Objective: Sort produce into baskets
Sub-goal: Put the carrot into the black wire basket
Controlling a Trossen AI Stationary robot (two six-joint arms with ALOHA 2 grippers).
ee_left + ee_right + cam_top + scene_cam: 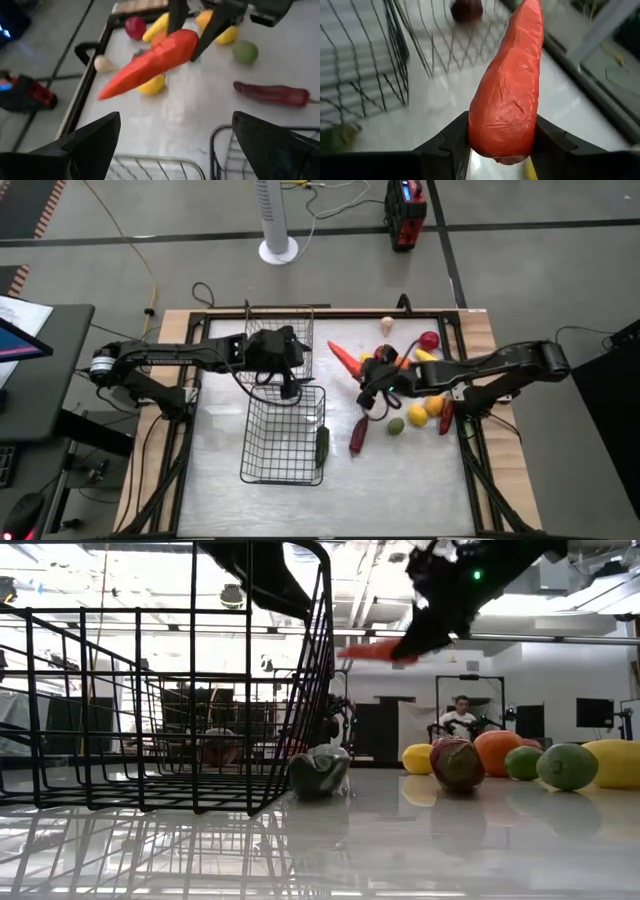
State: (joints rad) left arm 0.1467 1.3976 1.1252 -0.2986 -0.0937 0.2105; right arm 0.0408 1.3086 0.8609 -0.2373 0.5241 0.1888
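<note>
My right gripper [368,383] is shut on a long orange-red carrot [346,358], held above the table right of the two wire baskets. The far basket [300,330] and the near basket [285,435] stand at the table's middle left. My left gripper [290,388] hangs open and empty between the two baskets; its fingers stand wide apart in the left wrist view [175,145]. Several loose produce pieces lie at the right: a long dark red one [358,435], a round green one [396,425], a yellow one [418,415] and an orange one [435,405]. My right gripper pinches the carrot's thick end [502,142] between its two fingers [451,142]. The fingers slant down from the table's right side. The carrot sticks out past the fingertips with its pointed end [102,94] toward the baskets, lifted clear of the table [375,650].
A long green piece [322,442] lies against the near basket's right wall. A red round piece [429,340], a long yellow one [425,355] and a small beige one [387,326] lie at the far right. A person [460,718] sits in the room beyond.
</note>
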